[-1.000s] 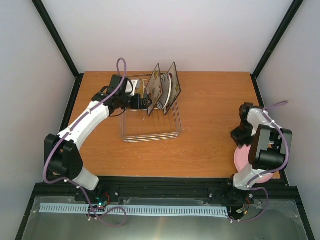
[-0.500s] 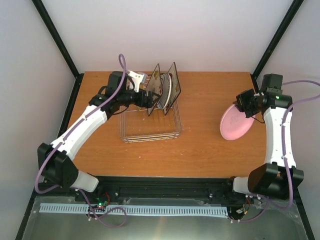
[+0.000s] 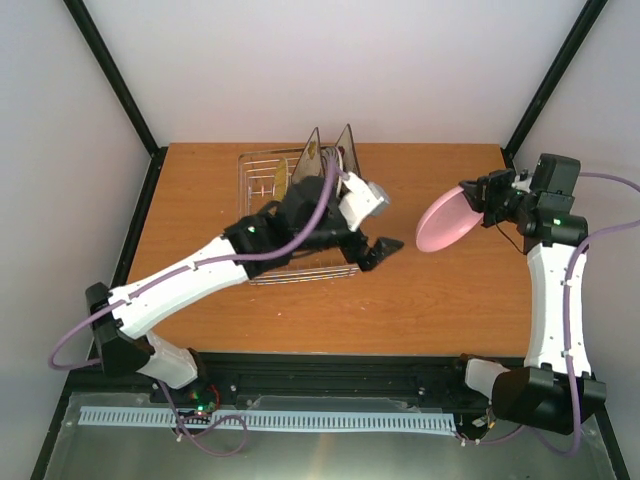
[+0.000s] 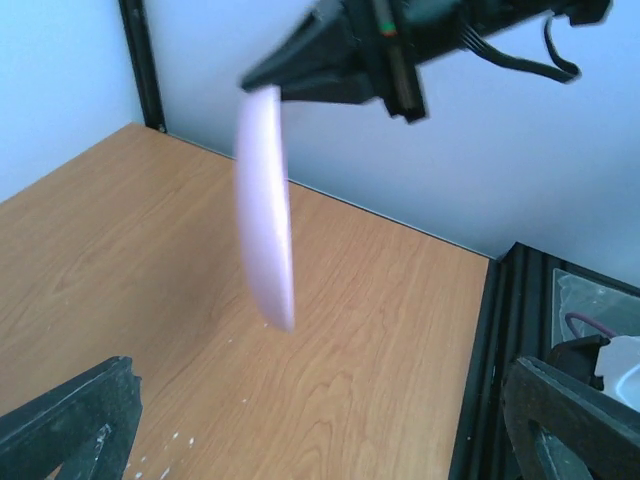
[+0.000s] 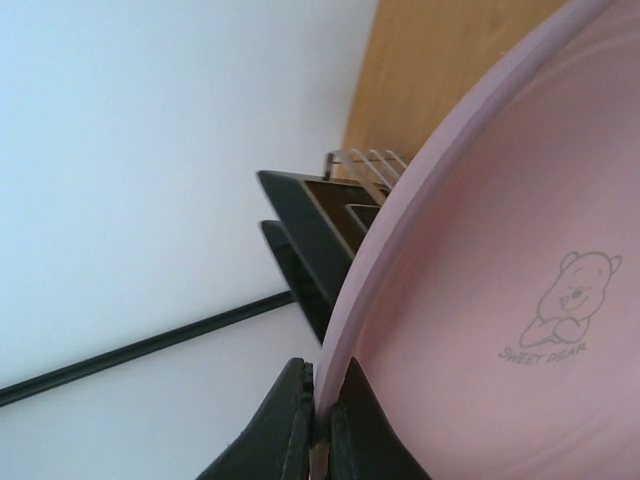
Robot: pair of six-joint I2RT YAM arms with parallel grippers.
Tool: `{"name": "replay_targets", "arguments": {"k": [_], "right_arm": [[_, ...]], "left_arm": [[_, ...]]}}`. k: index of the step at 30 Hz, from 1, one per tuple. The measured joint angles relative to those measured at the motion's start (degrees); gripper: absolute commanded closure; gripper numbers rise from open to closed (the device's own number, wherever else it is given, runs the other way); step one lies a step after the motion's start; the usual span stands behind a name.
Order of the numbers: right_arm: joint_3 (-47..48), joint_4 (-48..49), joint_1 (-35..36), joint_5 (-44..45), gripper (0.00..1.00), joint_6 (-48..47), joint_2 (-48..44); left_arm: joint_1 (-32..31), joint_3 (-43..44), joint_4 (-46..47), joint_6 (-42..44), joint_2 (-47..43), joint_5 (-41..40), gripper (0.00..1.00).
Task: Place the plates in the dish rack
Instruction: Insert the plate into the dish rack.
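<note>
Pink plate (image 3: 442,222): in the air over the table's (image 3: 430,295) right half, tilted on edge, off the wood and well apart from the rack.
Right gripper (image 3: 468,193): fingers together, clamped on the pink plate's rim.
Left gripper (image 3: 384,246): fingers wide apart, holding nothing, just past the rack's right edge and facing the pink plate.
Rack (image 3: 256,166): left of the table's centre, left arm lying across it.
Square plates (image 3: 347,150): two stand on edge at the rack's far end.
Gap: bare wood between the rack's right edge and the pink plate.
</note>
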Motion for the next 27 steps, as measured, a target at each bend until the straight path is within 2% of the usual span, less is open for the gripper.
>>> {"name": "replay_targets", "arguments": {"k": [4, 7, 20, 27], "right_arm": [[0.0, 4.2, -0.04, -0.83, 0.97, 3.89, -1.2], [0.13, 5.44, -0.04, -1.92, 0.97, 5.68, -1.62], [0.2, 5.79, -0.57, -7.85, 0.97, 9.75, -5.55], [0.17, 5.25, -0.94, -8.96, 0.97, 9.68, -5.81]], "left_arm": [[-6.91, 1.07, 1.55, 1.62, 3.17, -4.98, 0.0], [-9.11, 0.96, 2.38, 2.73, 6.05, -6.86, 0.0], [-9.14, 1.9, 11.91, 8.79, 12.98, -10.27, 0.0], [-9.05, 3.26, 13.18, 9.7, 14.67, -12.04, 0.0]]}}
